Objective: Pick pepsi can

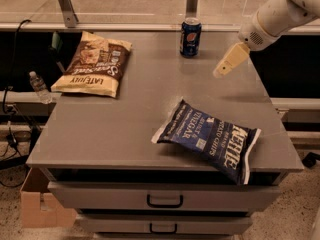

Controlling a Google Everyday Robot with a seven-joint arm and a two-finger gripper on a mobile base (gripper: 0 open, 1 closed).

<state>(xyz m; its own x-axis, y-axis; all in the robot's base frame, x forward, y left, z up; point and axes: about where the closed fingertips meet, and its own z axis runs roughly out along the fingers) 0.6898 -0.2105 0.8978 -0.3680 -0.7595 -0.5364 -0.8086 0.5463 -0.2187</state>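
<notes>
pepsi can (190, 37) is standing upright near the bench (135, 114) far edge, with nothing touching it. Tool (228, 64) is hovering to the can's right, above the surface and not touching it. Can't tell if it's spread or pressed together. Reads as the approach step. I'm suggesting coming in level at mid-can height, straddling the body and closing gently so it isn't tipping backward. Blue chip bag (207, 139) is lying clear of that path.

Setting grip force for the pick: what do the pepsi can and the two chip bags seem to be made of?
The pepsi can: likely thin metal, glossy blue print, silvery rim. The blue chip bag and brown chip bag: probably plastic film, creased, crimped ends. The gripper hovers near the can, not touching it.
</notes>
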